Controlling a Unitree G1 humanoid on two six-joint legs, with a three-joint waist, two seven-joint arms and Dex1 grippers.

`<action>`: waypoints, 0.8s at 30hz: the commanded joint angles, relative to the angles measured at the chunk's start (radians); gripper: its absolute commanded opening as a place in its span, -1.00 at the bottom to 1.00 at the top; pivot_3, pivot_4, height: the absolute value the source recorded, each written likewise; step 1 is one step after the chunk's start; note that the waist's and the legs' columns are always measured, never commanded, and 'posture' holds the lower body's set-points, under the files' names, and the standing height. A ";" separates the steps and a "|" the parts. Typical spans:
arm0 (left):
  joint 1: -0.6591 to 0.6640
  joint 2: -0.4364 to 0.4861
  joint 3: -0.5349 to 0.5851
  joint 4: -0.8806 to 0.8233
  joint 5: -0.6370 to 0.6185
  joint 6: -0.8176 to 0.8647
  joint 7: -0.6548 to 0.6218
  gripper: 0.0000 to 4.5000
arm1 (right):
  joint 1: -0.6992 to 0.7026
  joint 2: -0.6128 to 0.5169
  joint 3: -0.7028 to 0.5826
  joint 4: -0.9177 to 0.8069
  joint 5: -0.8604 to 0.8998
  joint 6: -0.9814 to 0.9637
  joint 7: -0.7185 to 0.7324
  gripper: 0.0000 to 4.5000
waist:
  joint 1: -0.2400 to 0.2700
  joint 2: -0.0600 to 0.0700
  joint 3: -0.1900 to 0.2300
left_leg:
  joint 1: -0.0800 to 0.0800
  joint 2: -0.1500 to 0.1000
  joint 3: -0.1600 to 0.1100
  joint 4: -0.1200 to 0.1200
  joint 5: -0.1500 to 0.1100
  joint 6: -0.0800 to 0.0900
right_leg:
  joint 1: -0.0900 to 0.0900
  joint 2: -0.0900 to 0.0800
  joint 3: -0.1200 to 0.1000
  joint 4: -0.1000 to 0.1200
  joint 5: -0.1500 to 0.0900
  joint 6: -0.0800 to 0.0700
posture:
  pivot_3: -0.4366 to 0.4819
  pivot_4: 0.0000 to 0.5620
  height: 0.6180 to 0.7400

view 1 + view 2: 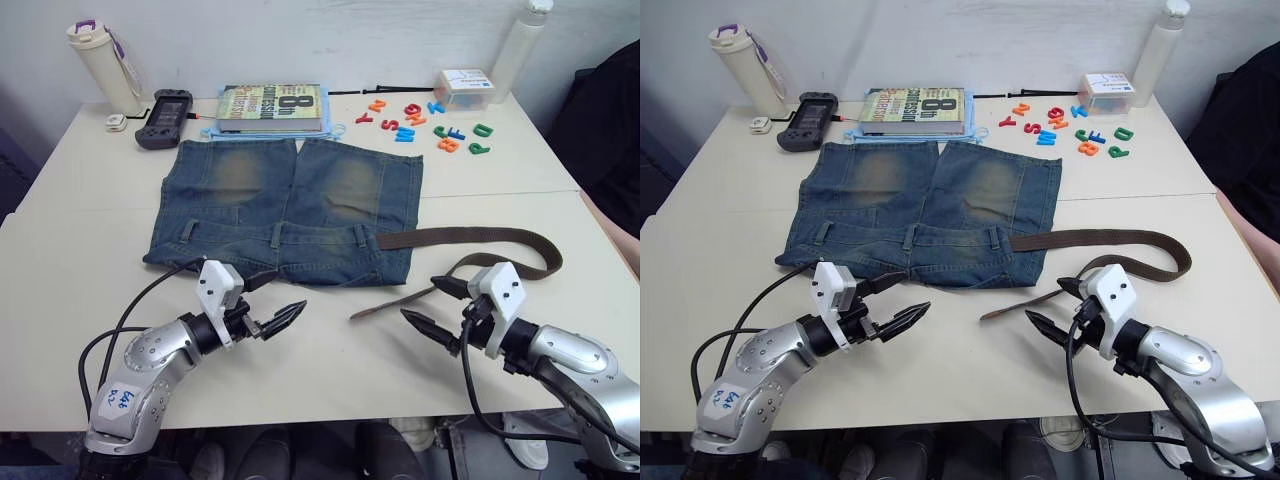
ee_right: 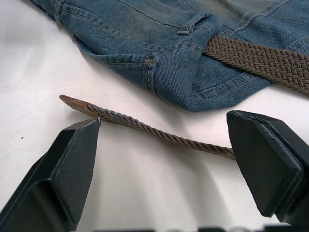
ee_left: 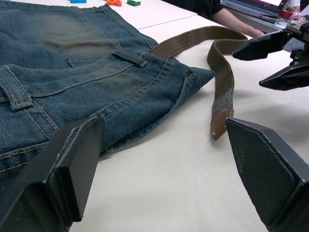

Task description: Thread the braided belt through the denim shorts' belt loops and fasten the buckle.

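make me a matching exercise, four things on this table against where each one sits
Things:
1. book
2. belt tip
3. letters
4. bottle

Places:
A. far left corner of the table
B. on bare table between the two end effectors
C. just beyond the shorts' leg hems
D. scattered on the far right of the table

Pairs: 1-C, 2-B, 3-D, 4-A
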 commanded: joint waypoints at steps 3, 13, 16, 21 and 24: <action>-0.006 -0.001 0.002 -0.013 -0.013 -0.013 -0.008 0.96 | 0.001 0.002 -0.013 -0.032 0.007 -0.018 -0.003 1.00 | 0.000 0.000 0.000 | 0.000 0.000 0.000 0.000 0.000 0.000 | 0.000 0.000 0.000 0.000 0.000 0.000 | -0.05 -0.47 1.00; -0.010 0.001 -0.001 -0.007 -0.008 -0.018 -0.018 0.96 | 0.003 0.004 -0.011 -0.031 0.005 -0.020 -0.003 1.00 | 0.000 0.000 0.000 | 0.000 0.000 0.000 0.000 0.000 0.000 | 0.000 0.000 0.000 0.000 0.000 0.000 | -0.05 -0.47 1.00; -0.013 0.002 -0.003 -0.005 -0.008 -0.019 -0.023 0.96 | 0.006 0.004 -0.011 -0.034 0.005 -0.020 -0.004 1.00 | 0.000 0.000 0.000 | 0.000 0.000 0.000 0.000 0.000 0.000 | 0.000 0.000 0.000 0.000 0.000 0.000 | -0.05 -0.47 1.00; -0.017 0.003 -0.007 -0.001 -0.005 -0.022 -0.034 0.96 | 0.008 0.006 -0.011 -0.036 0.005 -0.021 -0.006 1.00 | 0.000 0.000 0.000 | 0.000 0.000 0.000 0.000 0.000 0.000 | 0.000 0.000 0.000 0.000 0.000 0.000 | -0.05 -0.47 1.00; -0.018 0.001 -0.008 0.001 -0.003 -0.024 -0.034 0.96 | 0.009 0.005 -0.013 -0.037 0.005 -0.021 -0.007 1.00 | 0.000 0.000 0.000 | 0.000 0.000 0.000 0.000 0.000 0.000 | 0.000 0.000 0.000 0.000 0.000 0.000 | -0.05 -0.47 1.00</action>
